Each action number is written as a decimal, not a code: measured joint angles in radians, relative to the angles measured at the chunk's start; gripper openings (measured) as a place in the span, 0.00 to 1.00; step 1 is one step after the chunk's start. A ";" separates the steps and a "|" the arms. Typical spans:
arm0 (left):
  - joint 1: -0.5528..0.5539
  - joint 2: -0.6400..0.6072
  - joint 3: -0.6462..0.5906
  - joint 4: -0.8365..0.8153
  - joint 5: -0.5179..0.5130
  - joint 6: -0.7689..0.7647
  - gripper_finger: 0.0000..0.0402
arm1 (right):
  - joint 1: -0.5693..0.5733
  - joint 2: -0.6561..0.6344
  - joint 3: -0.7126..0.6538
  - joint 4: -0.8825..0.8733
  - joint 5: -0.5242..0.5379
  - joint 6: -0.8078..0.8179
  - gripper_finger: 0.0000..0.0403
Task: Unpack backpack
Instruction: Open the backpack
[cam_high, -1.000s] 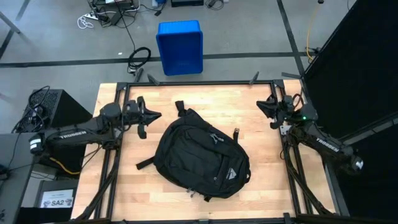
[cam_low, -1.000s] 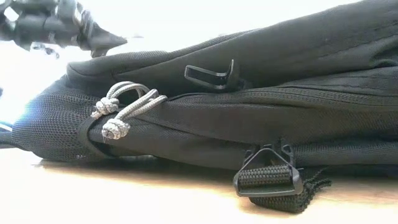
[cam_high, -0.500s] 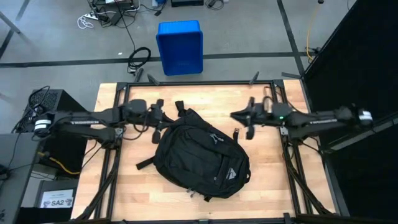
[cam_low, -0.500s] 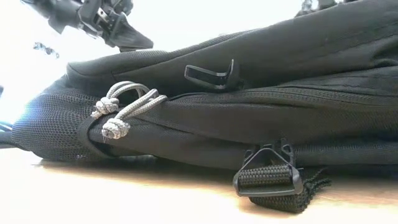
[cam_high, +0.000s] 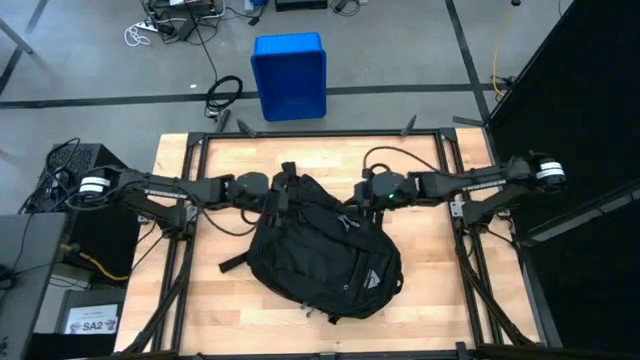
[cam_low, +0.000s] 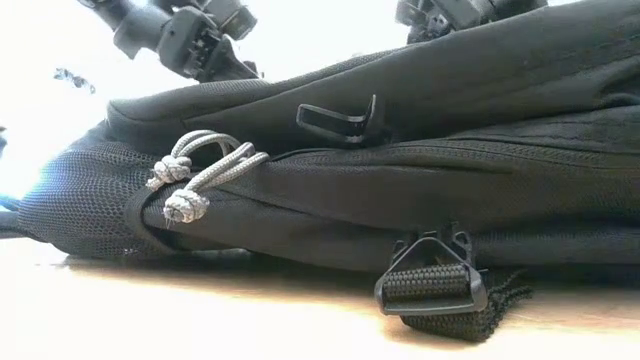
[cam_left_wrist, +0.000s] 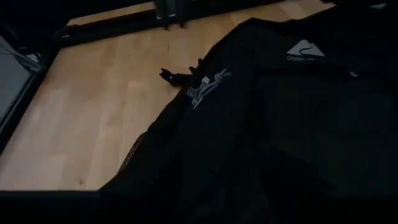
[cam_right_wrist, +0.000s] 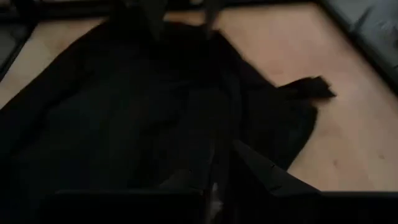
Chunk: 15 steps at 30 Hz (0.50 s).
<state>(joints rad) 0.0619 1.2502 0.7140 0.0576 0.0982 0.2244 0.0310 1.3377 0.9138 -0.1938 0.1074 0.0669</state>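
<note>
Large rounded black fabric backpack (cam_high: 322, 255) lies flat mid-table. Both arms stretched inward over its top end. Left gripper (cam_high: 281, 196) finger spread unclear; right gripper (cam_high: 353, 199) fingers near-closed, nothing held.

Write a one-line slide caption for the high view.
Both arms reach in over the top of the black backpack, closed on the wooden table.
</note>
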 joint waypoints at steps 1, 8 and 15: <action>-0.005 0.014 0.005 0.006 -0.004 0.007 0.56 | 0.011 0.016 0.019 -0.036 0.021 0.000 0.08; -0.019 0.095 0.012 0.105 -0.018 0.011 0.64 | 0.049 0.089 0.068 -0.161 0.099 0.009 0.08; -0.033 0.172 0.027 0.209 -0.018 0.010 0.63 | 0.035 0.096 0.067 -0.173 0.193 0.015 0.08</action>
<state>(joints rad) 0.0291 1.4222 0.7410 0.2661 0.0801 0.2340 0.0661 1.4338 0.9810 -0.3666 0.3007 0.0821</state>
